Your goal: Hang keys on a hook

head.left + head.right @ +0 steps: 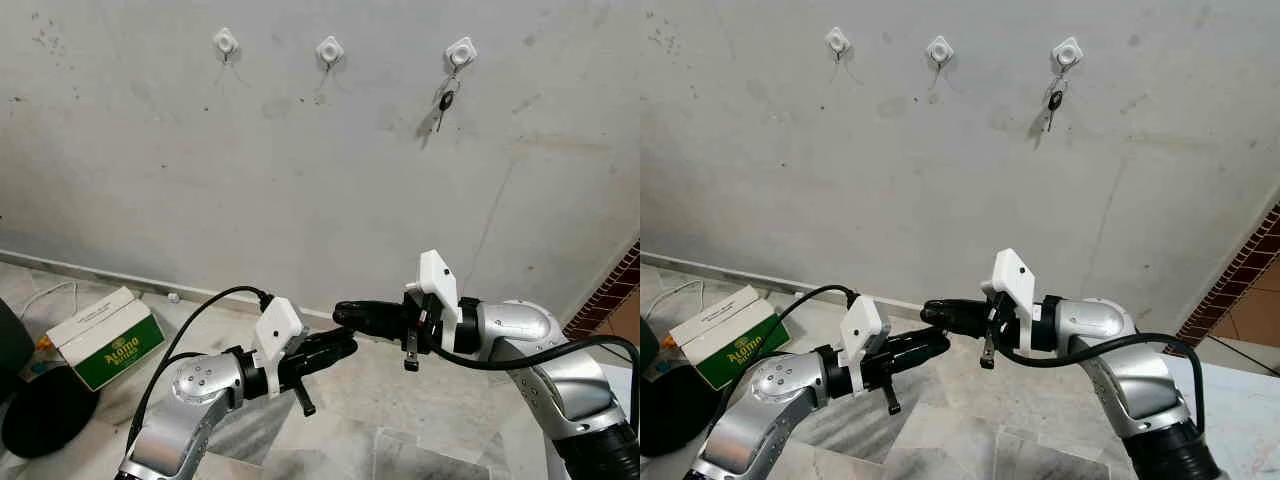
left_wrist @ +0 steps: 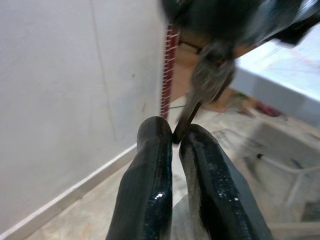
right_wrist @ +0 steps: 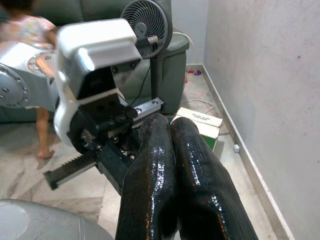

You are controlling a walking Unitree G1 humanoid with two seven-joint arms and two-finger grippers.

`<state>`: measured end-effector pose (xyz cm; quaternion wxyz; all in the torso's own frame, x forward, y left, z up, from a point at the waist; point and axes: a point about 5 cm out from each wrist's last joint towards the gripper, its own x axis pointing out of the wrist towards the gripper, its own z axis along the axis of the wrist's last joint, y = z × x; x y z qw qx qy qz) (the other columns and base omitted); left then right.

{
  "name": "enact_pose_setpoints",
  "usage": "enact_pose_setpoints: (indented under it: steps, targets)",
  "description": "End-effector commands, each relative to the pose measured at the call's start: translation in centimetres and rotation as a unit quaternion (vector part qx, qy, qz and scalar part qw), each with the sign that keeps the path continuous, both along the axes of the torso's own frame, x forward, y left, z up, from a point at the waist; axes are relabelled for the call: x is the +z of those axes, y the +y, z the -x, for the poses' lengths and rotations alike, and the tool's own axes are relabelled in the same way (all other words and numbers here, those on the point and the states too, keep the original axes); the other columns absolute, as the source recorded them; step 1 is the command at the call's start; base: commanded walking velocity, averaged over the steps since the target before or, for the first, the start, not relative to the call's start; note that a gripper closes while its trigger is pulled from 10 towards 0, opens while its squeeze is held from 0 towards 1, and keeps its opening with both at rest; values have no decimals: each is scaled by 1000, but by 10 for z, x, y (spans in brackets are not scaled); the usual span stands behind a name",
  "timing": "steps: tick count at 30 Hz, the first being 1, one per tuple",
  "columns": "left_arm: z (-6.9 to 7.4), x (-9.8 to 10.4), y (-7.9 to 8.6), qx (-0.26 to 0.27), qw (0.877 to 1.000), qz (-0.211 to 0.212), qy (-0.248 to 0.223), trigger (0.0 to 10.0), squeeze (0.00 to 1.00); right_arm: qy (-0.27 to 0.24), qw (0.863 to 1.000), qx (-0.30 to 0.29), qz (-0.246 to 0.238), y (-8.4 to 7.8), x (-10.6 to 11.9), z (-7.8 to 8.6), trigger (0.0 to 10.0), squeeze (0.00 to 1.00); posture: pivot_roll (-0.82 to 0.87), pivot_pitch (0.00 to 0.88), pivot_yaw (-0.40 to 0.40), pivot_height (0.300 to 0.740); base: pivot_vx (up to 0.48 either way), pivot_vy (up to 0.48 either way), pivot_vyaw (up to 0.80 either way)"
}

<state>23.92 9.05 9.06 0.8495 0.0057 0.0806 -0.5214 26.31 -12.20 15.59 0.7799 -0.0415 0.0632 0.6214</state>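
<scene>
Where the arms meet short of the wall, left gripper (image 2: 175, 132) is closed almost fully, pinching the tip of a slim dark metal key (image 2: 187, 117), apparently. Right gripper (image 3: 170, 125) is pressed shut, tip touching the left's; its hold on the key unclear. Likely a handover. Next: one claw releases, the other lifts. Beyond, along the wall's top edge, three white plastic hooks (image 1: 329, 49); rightmost carries a black-headed key (image 1: 446, 103).

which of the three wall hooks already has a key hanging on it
The rightmost hook, on the robot's right. A dark-headed key dangles below it, while the middle hook and the left hook hold nothing.
</scene>
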Motion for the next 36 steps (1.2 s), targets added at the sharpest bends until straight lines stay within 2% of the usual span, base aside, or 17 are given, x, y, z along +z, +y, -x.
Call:
enact_pose_setpoints:
  steps: [1,5,19,36]
  targets:
    - [-2,-4,5,18,1000,-8,-8,10000,1000,-11,1000,12,-2,3,4,0,10000,0,-26,0,60,740,0,0,0]
    - [-5,-6,9,45,999,0,-23,10000,1000,-10,1000,12,-1,3,3,0,10000,0,-28,0,62,740,0,0,0]
    - [-8,-3,1,41,998,2,-55,10000,1000,-11,1000,15,3,3,3,0,10000,0,-29,0,57,740,0,0,0]
    - [-5,-6,-5,21,998,2,-51,10000,1000,-15,1000,19,11,3,2,-1,10000,0,-27,0,51,740,0,0,0]
